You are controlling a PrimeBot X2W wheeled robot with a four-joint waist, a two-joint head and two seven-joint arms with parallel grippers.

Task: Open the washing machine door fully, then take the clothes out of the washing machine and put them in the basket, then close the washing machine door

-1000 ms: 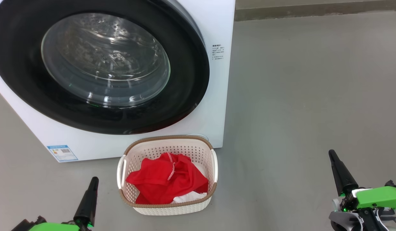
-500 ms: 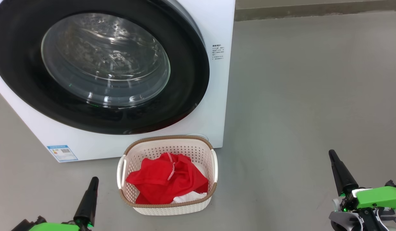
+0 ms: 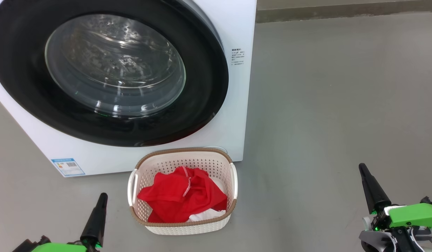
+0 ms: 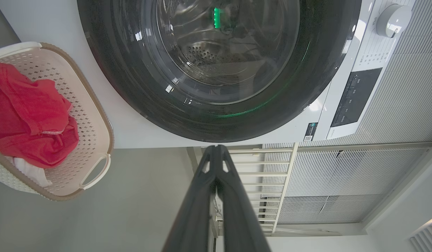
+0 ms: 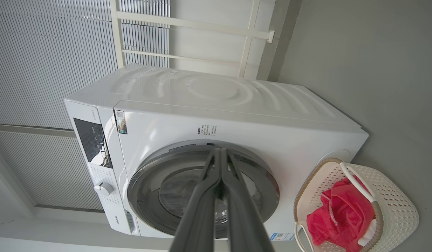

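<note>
the washing machine door (image 3: 110,70) sits shut, flush against the white washing machine (image 3: 233,119). through it the drum looks empty, though glare makes that hard to be sure of. the basket (image 3: 182,151) stands on the grey floor (image 3: 324,105) just in front of the machine's lower right corner. the red clothes (image 3: 180,199) lie bunched inside it, with a bit of white showing at the near edge. the left pincer (image 3: 102,197) is clenched on nothing, low to the basket's left and apart from it. the right pincer (image 3: 362,168) is likewise clenched and empty, well off to the right.
</note>
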